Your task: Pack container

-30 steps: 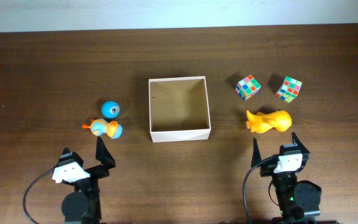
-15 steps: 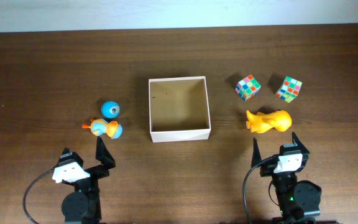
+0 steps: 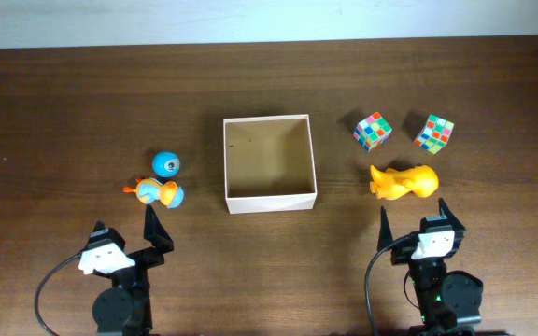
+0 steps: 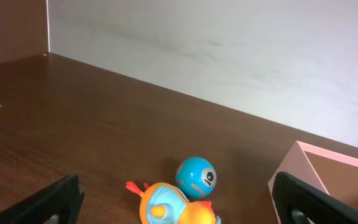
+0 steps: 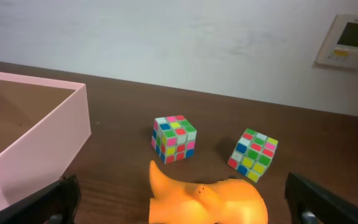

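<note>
The container (image 3: 269, 159) sits at the middle of the dark wooden table (image 3: 63, 103), open side up, its thin white walls standing around a bare tan floor with nothing in it. In the left wrist view its near corner (image 4: 334, 158) shows at the right edge. In the right wrist view one of its walls (image 5: 55, 124) fills the left side.

To the container's left, well apart from it, lies a small blue ball (image 3: 165, 164) with an eye-like mark on it. Just on the near side of the ball is an orange-and-blue duck toy (image 3: 160, 193). From the left wrist camera the ball (image 4: 196, 178) appears right behind the duck (image 4: 176, 205); whether the two touch cannot be told.

To the container's right stand two colourful puzzle cubes, the closer cube (image 3: 373, 132) near the container's far right corner and the farther cube (image 3: 433, 133) beyond it, apart from each other. In front of them, level with the container's near half, lies a yellow-orange toy animal (image 3: 403, 182), which is apart from both cubes in the right wrist view (image 5: 210, 199).

The left gripper (image 3: 124, 222) hovers nearer the camera edge than the container, off its left side and just short of the duck, fingers (image 4: 55, 202) spread wide and holding nothing. The right gripper (image 3: 413, 215) hovers off the container's right side, just short of the yellow-orange toy, fingers (image 5: 55, 199) likewise spread wide and empty.
</note>
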Controlling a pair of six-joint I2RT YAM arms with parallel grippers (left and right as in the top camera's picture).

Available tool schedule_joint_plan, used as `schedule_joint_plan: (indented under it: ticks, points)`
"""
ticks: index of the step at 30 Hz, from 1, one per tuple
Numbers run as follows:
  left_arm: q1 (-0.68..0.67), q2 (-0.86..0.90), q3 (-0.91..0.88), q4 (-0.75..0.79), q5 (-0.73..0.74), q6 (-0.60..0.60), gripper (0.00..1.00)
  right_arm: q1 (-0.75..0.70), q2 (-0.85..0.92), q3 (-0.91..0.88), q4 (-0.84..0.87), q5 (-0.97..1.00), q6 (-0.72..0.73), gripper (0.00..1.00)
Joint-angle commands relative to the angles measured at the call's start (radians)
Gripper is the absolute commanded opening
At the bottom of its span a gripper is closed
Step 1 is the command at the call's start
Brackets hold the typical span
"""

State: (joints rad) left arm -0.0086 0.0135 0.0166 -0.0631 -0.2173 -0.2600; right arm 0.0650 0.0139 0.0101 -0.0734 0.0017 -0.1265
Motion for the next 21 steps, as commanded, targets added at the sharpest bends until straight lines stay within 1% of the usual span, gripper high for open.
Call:
schedule_joint_plan:
  ticks: [1, 6, 10, 13, 15, 16, 21]
  points:
    - [0.005, -0.008, -0.007, 0.002, -0.007, 0.015, 0.99, -0.008, -0.011, -0.005, -0.007, 0.009, 0.011, 0.99]
    - [0.005, -0.008, -0.007, 0.002, -0.007, 0.016, 0.99, -0.008, -0.011, -0.005, -0.007, 0.014, 0.008, 0.99]
    - [0.005, -0.008, -0.007, 0.002, -0.007, 0.015, 0.99, -0.007, -0.011, -0.005, 0.018, 0.100, 0.009, 0.99]
    - [0.005, -0.008, -0.007, 0.002, -0.007, 0.015, 0.99, -0.007, -0.011, -0.005, 0.053, 0.080, 0.079, 0.99]
    - [0.005, -0.008, -0.007, 0.002, -0.007, 0.015, 0.99, -0.007, -0.011, 0.004, 0.063, 0.081, 0.183, 0.99]
    - [0.005, -0.008, -0.007, 0.002, -0.007, 0.015, 0.99, -0.007, -0.011, 0.013, 0.063, 0.081, 0.205, 0.99]
    - [0.005, -0.008, -0.007, 0.002, -0.007, 0.015, 0.99, -0.006, 0.002, 0.136, 0.037, 0.081, 0.214, 0.99]
